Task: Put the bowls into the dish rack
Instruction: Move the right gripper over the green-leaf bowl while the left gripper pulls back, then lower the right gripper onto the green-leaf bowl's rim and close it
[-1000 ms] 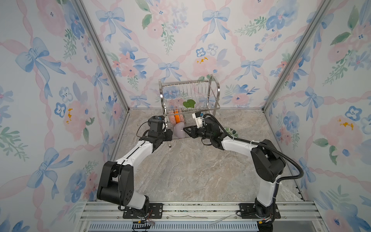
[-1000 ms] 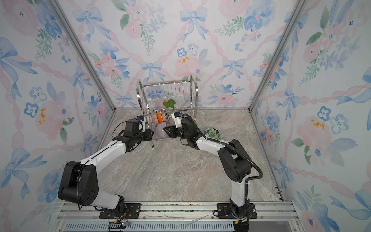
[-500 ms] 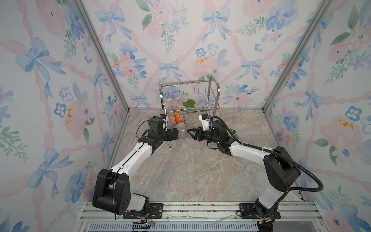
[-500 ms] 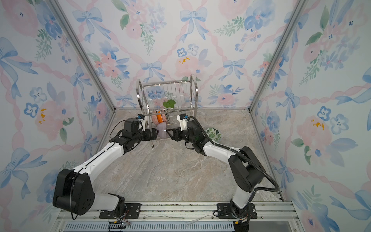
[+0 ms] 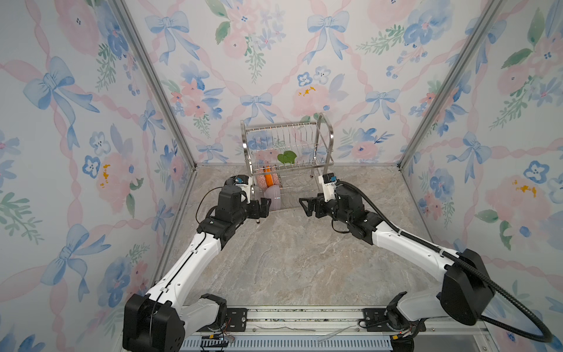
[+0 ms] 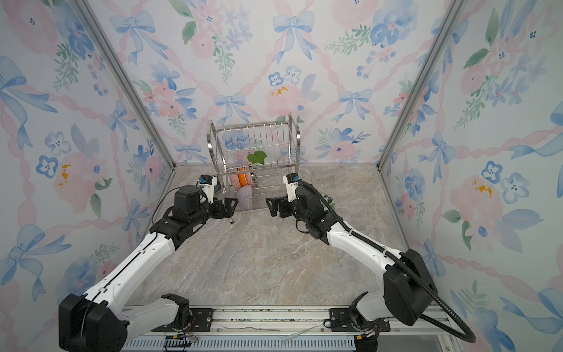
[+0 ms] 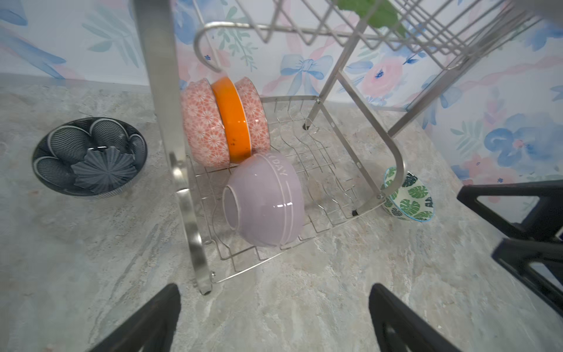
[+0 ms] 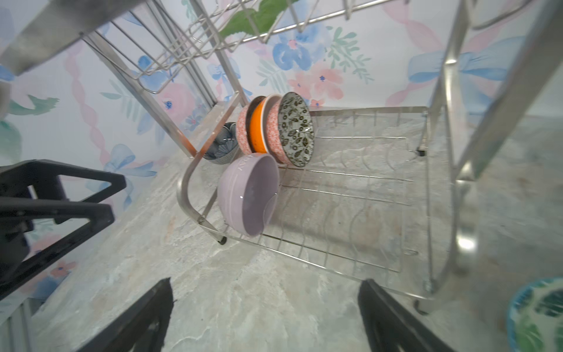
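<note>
A grey-beige, marble-veined tabletop (image 5: 274, 262) is closed in on three sides by walls (image 5: 274, 55) papered with blue bows, pink ribbons and pink and blue flowers. Slim metal corner posts (image 5: 158, 91) run up where the walls meet. Along the near edge lies a silver rail (image 5: 304, 315), a thin pale strand (image 5: 283, 328) resting on it, with a slotted grille (image 5: 289, 344) just in front.

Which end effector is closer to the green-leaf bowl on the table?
Right. The green-leaf bowl sits on the table outside the dish rack, by its right-side frame, close beside the right end effector. The left end effector is at the rack's opposite front corner.
</note>
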You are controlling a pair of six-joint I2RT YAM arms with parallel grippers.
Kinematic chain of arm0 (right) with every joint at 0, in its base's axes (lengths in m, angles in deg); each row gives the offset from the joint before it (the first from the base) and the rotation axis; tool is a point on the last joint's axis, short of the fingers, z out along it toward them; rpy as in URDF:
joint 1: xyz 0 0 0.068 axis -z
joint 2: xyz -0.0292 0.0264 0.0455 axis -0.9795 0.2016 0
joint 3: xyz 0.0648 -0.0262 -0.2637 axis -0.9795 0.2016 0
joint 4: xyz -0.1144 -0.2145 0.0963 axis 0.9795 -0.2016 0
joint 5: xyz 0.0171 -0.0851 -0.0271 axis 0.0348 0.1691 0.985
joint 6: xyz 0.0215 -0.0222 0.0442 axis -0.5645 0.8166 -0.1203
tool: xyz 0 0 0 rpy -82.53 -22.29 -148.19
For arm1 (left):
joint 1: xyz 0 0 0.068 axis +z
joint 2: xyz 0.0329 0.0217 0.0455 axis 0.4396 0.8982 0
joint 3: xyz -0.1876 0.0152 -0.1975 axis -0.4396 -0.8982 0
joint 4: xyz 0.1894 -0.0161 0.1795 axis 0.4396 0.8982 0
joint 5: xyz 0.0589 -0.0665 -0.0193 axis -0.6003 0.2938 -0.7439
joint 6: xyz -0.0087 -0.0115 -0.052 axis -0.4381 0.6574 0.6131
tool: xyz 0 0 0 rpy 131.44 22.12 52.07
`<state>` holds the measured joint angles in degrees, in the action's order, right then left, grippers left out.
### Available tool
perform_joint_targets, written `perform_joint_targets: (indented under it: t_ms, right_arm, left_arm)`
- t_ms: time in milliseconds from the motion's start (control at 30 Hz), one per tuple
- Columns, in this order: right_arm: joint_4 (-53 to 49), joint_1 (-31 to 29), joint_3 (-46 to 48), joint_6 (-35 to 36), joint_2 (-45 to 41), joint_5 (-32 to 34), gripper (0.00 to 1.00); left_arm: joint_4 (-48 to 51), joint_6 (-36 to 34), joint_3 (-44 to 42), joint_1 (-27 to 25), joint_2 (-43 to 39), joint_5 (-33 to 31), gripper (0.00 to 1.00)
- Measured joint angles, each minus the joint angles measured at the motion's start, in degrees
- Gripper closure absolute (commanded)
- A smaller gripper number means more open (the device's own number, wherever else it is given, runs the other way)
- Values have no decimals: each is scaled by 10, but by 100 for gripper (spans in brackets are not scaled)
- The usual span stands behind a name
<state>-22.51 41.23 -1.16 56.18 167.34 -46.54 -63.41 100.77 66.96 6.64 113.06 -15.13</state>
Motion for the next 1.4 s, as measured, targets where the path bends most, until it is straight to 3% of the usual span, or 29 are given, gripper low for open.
perform_joint_targets:
  t_ms: [200, 400, 533, 867, 1400]
  right_arm:
    - [-94, 16, 34, 16, -54, 114, 3]
    - [-168, 98, 60, 17, -52, 175, 0]
    - [-175, 125, 60, 23, -20, 201, 7]
    - [-177, 132, 14, 50, 134, 203, 18]
    - [-188, 132, -91, 92, 223, 220, 29]
  left_arm:
    - [-52, 13, -30, -104, -16, -4, 2]
    - [-144, 15, -46, -189, 19, -17, 2]
    - [-189, 17, -46, -220, 76, -26, 2]
    - [-210, 17, -38, -241, 136, -45, 2]
    - [-194, 11, -21, -241, 133, -78, 2]
